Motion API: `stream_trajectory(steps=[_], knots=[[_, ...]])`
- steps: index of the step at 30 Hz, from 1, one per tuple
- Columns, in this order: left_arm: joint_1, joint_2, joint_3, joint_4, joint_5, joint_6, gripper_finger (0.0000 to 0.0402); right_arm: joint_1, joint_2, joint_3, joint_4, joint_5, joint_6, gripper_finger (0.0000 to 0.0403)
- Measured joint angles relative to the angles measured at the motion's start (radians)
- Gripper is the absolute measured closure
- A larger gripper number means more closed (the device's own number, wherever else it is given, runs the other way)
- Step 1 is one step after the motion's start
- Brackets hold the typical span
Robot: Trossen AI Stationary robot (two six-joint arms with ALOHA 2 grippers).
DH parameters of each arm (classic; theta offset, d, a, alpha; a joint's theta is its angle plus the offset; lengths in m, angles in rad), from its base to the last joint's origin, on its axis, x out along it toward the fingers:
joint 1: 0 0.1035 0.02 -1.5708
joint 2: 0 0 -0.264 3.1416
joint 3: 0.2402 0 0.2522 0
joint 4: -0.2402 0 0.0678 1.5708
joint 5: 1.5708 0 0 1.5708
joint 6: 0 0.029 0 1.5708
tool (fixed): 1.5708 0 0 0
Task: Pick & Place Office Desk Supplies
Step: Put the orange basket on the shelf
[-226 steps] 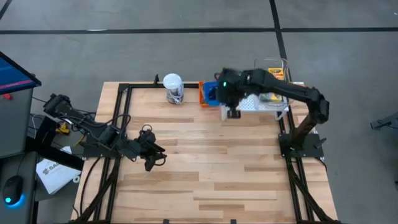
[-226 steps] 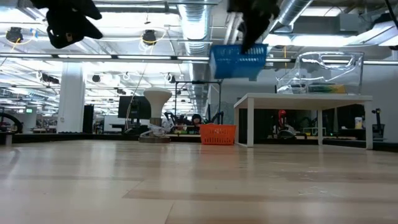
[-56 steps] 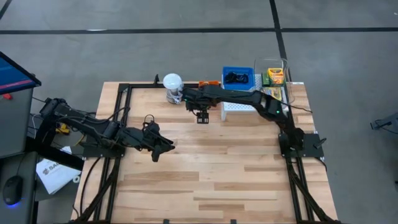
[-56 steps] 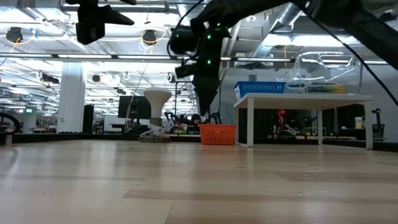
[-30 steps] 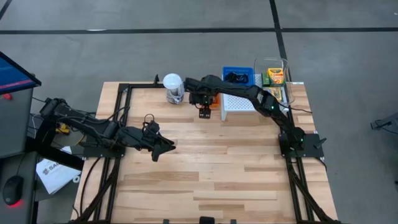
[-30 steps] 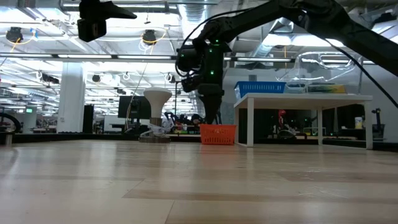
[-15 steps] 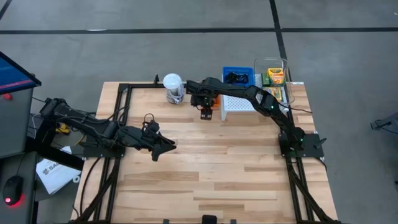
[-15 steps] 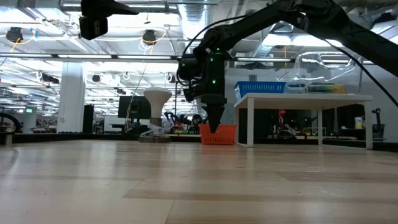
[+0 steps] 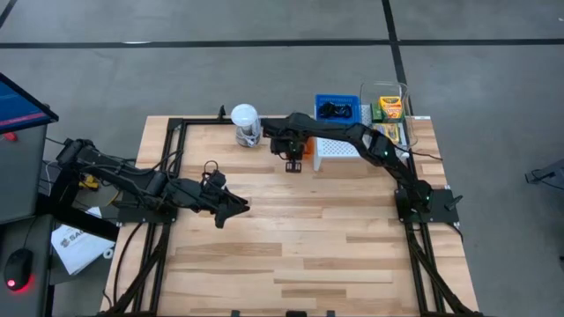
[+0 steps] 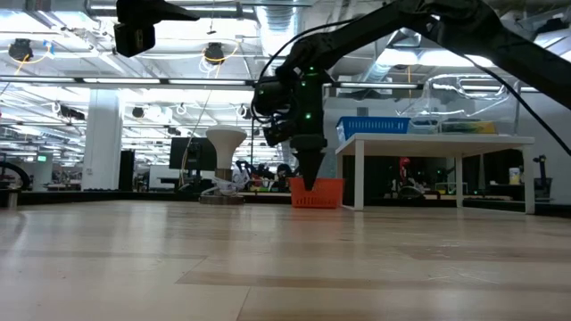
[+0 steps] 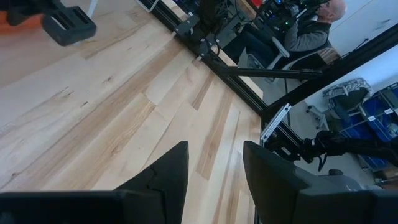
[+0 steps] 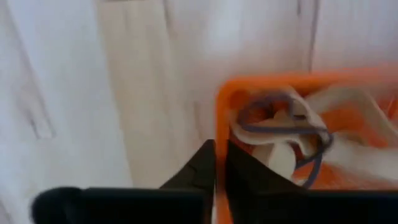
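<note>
High view: right gripper (image 9: 294, 164) reaches to the orange basket (image 9: 307, 146) beside the white shelf (image 9: 339, 146); left gripper (image 9: 231, 210) waits apart, well clear.
Low view: the right arm points straight down at the basket's near wall.
Right wrist view: fingers (image 12: 208, 163) nearly together on the orange rim; rubber-band loops (image 12: 283, 124) inside.
Handling: probably light, stiff plastic; the thin wall is likely the best grip.
</note>
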Motion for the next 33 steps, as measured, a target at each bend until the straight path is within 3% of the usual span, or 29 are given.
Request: stream_trajectory(steps=[13, 18, 25, 33], knots=[[0.000, 0.000, 0.000, 0.000, 0.000, 0.011, 0.0257, 0.179, -0.009, 0.000, -0.116, -0.002, 0.004, 0.0398], [0.000, 0.000, 0.000, 0.000, 0.000, 0.014, 0.0257, 0.267, -0.010, 0.068, -0.143, -0.009, 0.055, 0.0399], [-0.001, 0.000, 0.000, -0.012, 0.008, 0.030, 0.0257, 0.331, -0.011, 0.263, -0.225, -0.094, 0.247, 0.0399], [-0.099, -0.014, 0.000, -0.116, 0.066, -0.043, 0.0257, 0.328, -0.088, 0.242, -0.292, -0.109, 0.477, 0.0399]])
